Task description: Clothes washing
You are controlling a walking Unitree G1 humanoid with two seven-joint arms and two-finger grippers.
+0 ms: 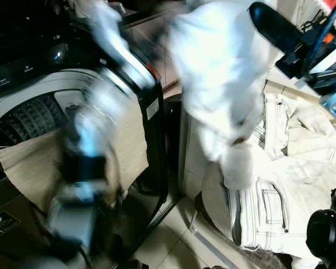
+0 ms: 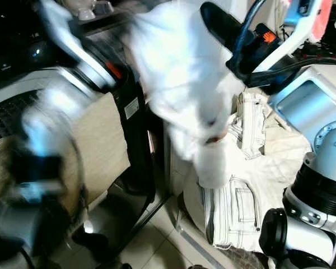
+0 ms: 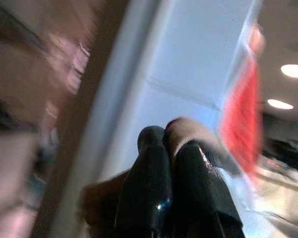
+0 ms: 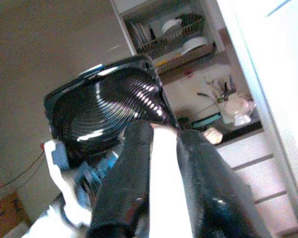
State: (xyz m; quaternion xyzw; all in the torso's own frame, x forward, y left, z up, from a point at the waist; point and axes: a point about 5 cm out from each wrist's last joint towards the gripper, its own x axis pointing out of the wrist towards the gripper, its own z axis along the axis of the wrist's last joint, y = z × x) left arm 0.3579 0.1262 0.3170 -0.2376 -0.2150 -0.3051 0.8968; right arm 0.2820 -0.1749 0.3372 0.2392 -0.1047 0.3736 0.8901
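Garment point(image 1: 218, 73), white and blurred, hangs raised just right of the washing machine point(image 1: 50, 106), above a pile of pale clothes point(image 1: 280, 185) beside it. Your right gripper point(image 4: 164, 148) holds nothing between its fingers. Your left gripper point(image 3: 170, 148) has its fingers pressed together on the white cloth, above the machine.
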